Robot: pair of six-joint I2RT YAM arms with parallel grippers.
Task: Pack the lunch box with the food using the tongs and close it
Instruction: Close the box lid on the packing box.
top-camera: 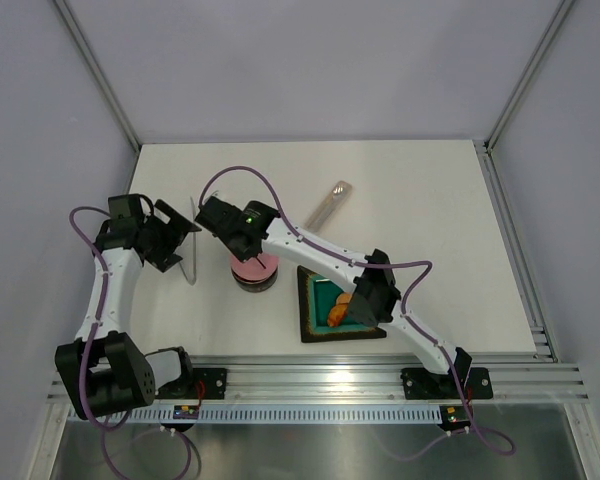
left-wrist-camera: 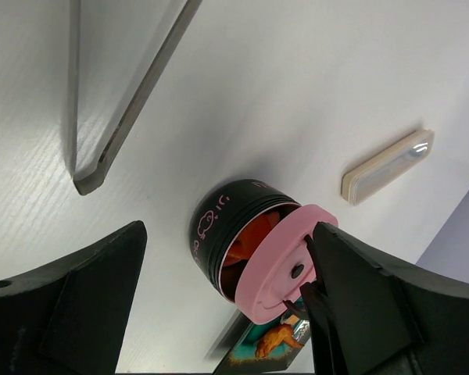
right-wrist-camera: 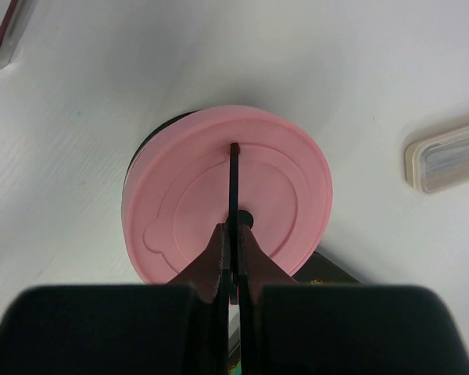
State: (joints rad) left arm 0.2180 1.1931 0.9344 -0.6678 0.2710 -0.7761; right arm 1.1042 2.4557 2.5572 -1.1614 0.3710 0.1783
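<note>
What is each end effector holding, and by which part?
The right end effector grips the pink lid by its black handle. The left end effector is open and holds nothing.

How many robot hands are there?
2. The left hand is open near the tongs; the right hand holds the pink lid by its handle over the lunch box.

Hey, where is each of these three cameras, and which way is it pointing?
Top external: above and behind the bases, looking down on the table; left arm and right arm show.
Left wrist: on the left arm, looking across at the lunch box; its open left fingers frame the bottom.
Right wrist: looking straight down on the pink lid; its right fingers pinch the lid's handle.
Shared: both wrist views show the pink lid.
</note>
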